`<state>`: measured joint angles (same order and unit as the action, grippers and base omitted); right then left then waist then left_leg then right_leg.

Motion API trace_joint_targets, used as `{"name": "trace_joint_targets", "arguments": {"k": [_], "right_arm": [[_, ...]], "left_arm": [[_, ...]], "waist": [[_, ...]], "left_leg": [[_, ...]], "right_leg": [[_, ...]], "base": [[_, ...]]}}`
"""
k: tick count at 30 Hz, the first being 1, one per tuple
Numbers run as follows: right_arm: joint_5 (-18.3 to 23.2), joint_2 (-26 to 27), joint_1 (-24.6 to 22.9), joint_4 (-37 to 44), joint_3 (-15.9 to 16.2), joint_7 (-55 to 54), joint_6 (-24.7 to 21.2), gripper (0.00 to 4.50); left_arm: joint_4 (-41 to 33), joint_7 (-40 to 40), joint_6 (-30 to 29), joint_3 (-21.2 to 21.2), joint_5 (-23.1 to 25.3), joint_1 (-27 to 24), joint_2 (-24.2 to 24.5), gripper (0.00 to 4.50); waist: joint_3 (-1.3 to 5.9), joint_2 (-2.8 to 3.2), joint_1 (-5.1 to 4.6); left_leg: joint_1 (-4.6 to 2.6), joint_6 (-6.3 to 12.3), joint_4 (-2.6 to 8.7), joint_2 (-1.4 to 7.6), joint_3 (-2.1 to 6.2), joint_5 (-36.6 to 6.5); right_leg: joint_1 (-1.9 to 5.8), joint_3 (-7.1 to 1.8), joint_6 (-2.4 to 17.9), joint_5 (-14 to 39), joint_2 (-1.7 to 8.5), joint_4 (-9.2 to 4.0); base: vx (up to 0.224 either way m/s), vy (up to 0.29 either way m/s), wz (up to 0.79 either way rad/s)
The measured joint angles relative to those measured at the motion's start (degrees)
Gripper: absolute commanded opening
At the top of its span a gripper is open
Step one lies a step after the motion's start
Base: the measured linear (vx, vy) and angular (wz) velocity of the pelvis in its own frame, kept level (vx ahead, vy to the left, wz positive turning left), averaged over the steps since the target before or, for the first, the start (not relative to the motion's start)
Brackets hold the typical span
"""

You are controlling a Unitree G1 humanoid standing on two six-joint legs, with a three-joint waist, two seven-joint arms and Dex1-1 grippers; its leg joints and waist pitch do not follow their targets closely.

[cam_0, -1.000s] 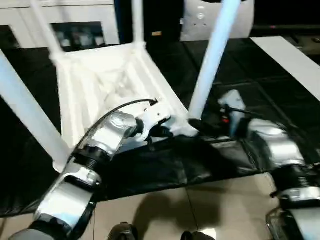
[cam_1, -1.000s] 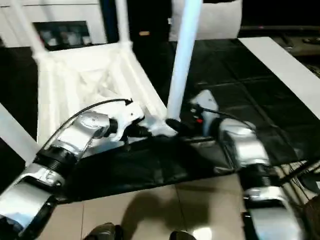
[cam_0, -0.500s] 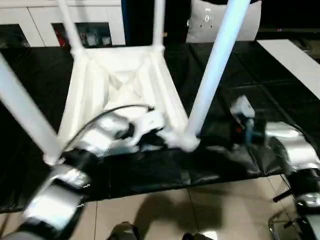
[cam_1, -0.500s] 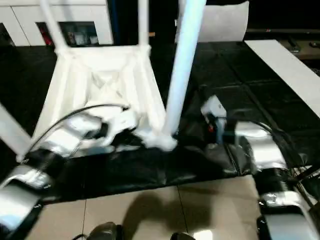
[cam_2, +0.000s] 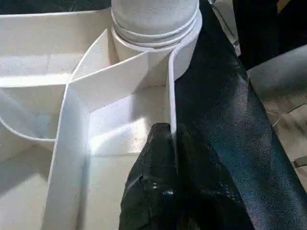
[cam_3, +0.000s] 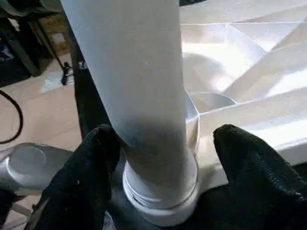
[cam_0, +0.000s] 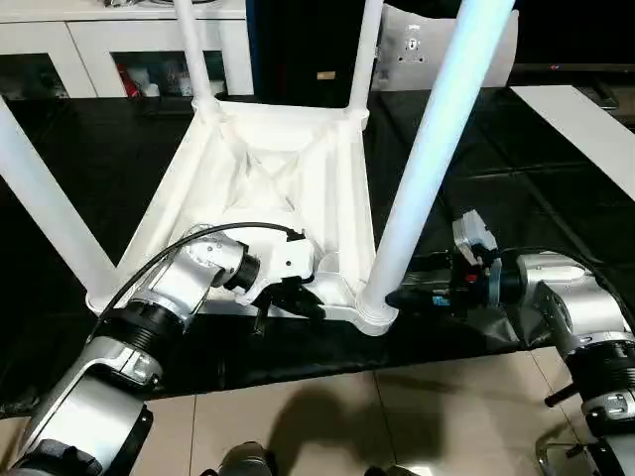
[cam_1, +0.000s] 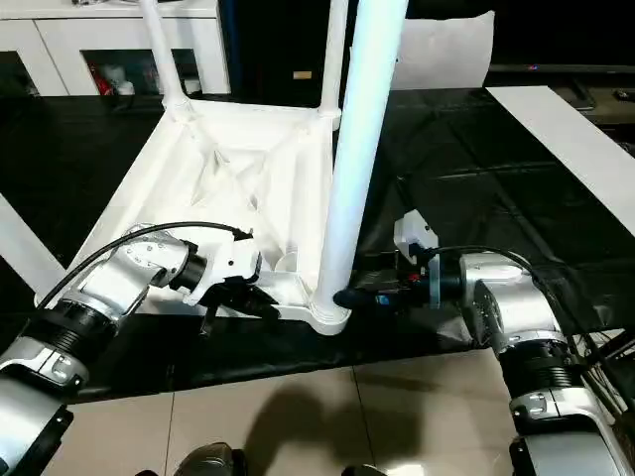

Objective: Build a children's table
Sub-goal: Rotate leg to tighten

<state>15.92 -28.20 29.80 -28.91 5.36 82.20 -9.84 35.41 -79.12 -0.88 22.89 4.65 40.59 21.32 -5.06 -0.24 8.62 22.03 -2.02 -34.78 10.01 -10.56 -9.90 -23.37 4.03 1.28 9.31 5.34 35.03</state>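
The children's table (cam_0: 278,169) lies upside down on a black mat, with its white legs standing up out of the corner sockets. My left gripper (cam_0: 298,297) is shut on the thin near rim (cam_2: 171,96) of the top, close to the near right corner socket. My right gripper (cam_0: 397,296) reaches in from the right at the foot of the near right leg (cam_0: 427,149). It is open, with its fingers (cam_3: 91,167) on either side of that leg (cam_3: 139,72), just above the socket. One finger lies close against the tube and the other stands apart.
The black mat (cam_0: 516,169) covers the work table under the children's table, and beige tiles (cam_0: 397,416) lie in front of it. A white cabinet (cam_0: 89,50) with dark glass compartments stands at the back left. A white strip (cam_0: 585,119) runs along the far right.
The camera has shifted and steadied. My right gripper has moved in from the right so that its fingers now straddle the foot of the leg. My left gripper keeps its hold on the rim.
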Motion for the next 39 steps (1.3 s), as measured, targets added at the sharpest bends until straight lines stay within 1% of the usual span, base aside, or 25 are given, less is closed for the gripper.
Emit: {"name": "trace_joint_targets", "arguments": {"k": [4,7,8,9,13,18,22,23,24,25,27,29,31,32,34,36,39], "right_arm": [[-0.1,1.3,0.0,0.4,1.0,0.2,0.0,2.77],[-0.4,2.5,0.0,0.2,1.6,-0.2,0.5,2.58],[-0.5,2.6,0.0,0.0,1.8,-0.5,0.5,2.34],[-0.5,2.8,0.0,-0.3,1.8,-0.6,0.5,2.34],[-0.6,3.0,0.0,-0.3,1.8,-0.8,0.5,2.08],[-0.5,3.0,-0.3,0.9,1.8,-1.5,-0.8,1.99],[-0.9,5.1,-0.5,1.8,1.3,-7.1,-2.8,1.99],[-1.3,6.2,-0.5,1.8,0.4,-10.4,-3.7,1.99],[-1.9,7.1,-0.3,1.8,-0.3,-13.0,-4.3,1.98],[-2.2,7.8,-0.1,1.7,-0.9,-15.5,-4.9,1.98],[-3.4,10.6,1.7,0.3,-2.6,-23.6,-7.1,1.97],[-4.5,12.5,3.3,-1.1,-3.6,-29.9,-8.6,1.97],[-5.3,14.1,4.9,-2.4,-4.3,-35.5,-9.4,1.97],[-5.9,15.6,6.4,-4.1,-5.2,-40.3,-9.6,1.97],[-7.1,18.1,8.8,-6.5,-6.7,-47.5,-9.7,1.97],[-7.1,19.9,10.0,-8.1,-8.2,-52.8,-9.4,1.97],[-7.7,20.8,10.8,-9.5,-8.5,-56.1,-7.3,1.97]], "left_arm": [[-0.1,-0.4,0.0,0.0,-0.1,0.0,0.0,0.00],[-0.1,-0.4,0.0,0.0,-0.1,0.0,0.0,0.00],[-0.1,-0.4,0.0,0.1,-0.1,0.0,0.0,0.00],[-0.2,-0.4,0.0,0.1,-0.1,-0.1,0.0,0.00],[-0.2,-0.4,0.0,0.1,0.0,-0.1,0.1,0.00],[-0.6,-0.3,-0.7,-0.2,-0.1,-0.4,0.1,0.00],[-0.8,2.3,-4.6,-1.6,0.0,-0.6,-0.2,0.00],[-0.7,4.4,-7.0,-2.3,0.3,-0.5,-0.8,0.00],[-0.7,6.0,-8.3,-2.8,0.6,-0.4,-1.3,0.00],[-0.6,7.6,-9.5,-3.2,0.8,-0.3,-1.9,0.00],[-0.2,12.8,-12.5,-4.8,1.4,-0.1,-4.0,0.00],[0.0,17.3,-14.9,-5.7,1.8,0.2,-6.1,0.00],[0.9,21.3,-16.9,-6.8,1.9,0.7,-8.1,0.00],[1.8,25.2,-18.5,-7.6,2.0,1.5,-9.9,0.00],[3.1,30.8,-20.5,-8.7,2.8,2.9,-12.7,0.00],[3.3,34.7,-21.8,-9.4,3.0,3.2,-14.7,0.00],[3.3,37.1,-22.5,-9.6,3.0,3.4,-16.3,0.00]], "waist": [[0.01,0.00,0.05],[0.01,0.00,0.11],[0.01,0.00,0.14],[0.01,0.00,0.14],[0.03,-0.02,0.00],[0.04,-0.03,-0.09],[0.13,0.06,-0.61],[0.14,0.07,-0.82],[0.14,0.07,-1.27],[0.14,0.07,-1.81],[0.13,0.06,-3.32],[0.12,0.04,-4.48],[0.10,0.00,-5.42],[0.09,0.00,-5.83],[0.09,-0.01,-6.36],[0.09,-0.01,-6.77],[0.10,-0.01,-6.76]], "left_leg": [[0.02,0.00,0.04,0.00,0.00,0.0],[0.03,0.00,0.03,0.00,0.00,0.0],[0.04,0.00,0.02,0.00,0.00,0.0],[0.03,0.00,0.02,0.00,0.00,0.0],[0.02,0.00,0.02,0.00,0.01,0.0],[0.02,0.00,0.02,0.00,0.00,0.0],[-0.11,-0.02,0.03,0.00,0.01,0.0],[-0.15,-0.03,0.03,0.00,0.01,0.0],[-0.17,-0.04,0.03,0.00,0.01,0.0],[-0.19,-0.08,0.04,0.00,0.01,0.0],[-0.20,-0.16,0.00,0.00,0.02,0.1],[-0.22,-0.17,0.00,0.00,0.02,0.1],[-0.20,-0.17,0.01,0.00,0.05,0.1],[-0.15,-0.17,0.00,-0.01,0.05,0.1],[0.07,-0.18,0.01,-0.01,0.05,0.1],[0.08,-0.18,0.01,-0.02,0.05,0.1],[0.08,-0.17,-0.01,-0.02,0.05,0.1]], "right_leg": [[0.00,0.02,0.0,0.0,0.00,0.00],[-0.01,0.02,0.0,0.0,0.00,0.00],[0.00,0.01,0.0,0.0,0.00,-0.01],[0.00,0.01,0.0,0.0,0.00,-0.01],[0.00,0.01,0.0,0.0,0.00,0.00],[0.00,0.01,0.0,0.0,0.00,0.00],[0.02,0.00,0.0,0.0,0.00,0.03],[0.04,0.00,-0.3,0.2,0.00,0.04],[0.04,-0.01,-0.4,0.2,0.00,0.02],[0.04,-0.01,-0.4,0.2,0.00,-0.03],[0.00,0.00,-0.4,0.3,0.00,-0.07],[-0.06,0.02,-0.5,0.3,0.00,-0.18],[-0.12,0.06,-0.5,0.3,0.00,-0.24],[-0.23,0.06,-0.5,0.3,0.00,-0.25],[-0.51,0.07,-0.5,0.3,0.00,-0.27],[-0.59,0.06,-0.4,0.3,-0.02,-0.28],[-0.65,0.05,-0.4,-0.4,-0.02,-0.31]], "base": [[0.000,0.000,0.00],[0.000,0.000,0.00],[0.000,0.000,0.00],[0.000,0.000,0.00],[0.000,0.000,0.00],[0.000,0.000,0.00],[0.000,0.000,0.00],[0.000,0.000,0.00],[0.000,0.000,0.00],[0.000,0.000,0.00],[0.000,0.000,0.00],[0.000,0.000,0.00],[0.000,0.000,0.00],[0.000,0.000,0.00],[0.000,0.000,0.00],[0.000,0.000,0.00],[0.000,0.000,0.00]]}}
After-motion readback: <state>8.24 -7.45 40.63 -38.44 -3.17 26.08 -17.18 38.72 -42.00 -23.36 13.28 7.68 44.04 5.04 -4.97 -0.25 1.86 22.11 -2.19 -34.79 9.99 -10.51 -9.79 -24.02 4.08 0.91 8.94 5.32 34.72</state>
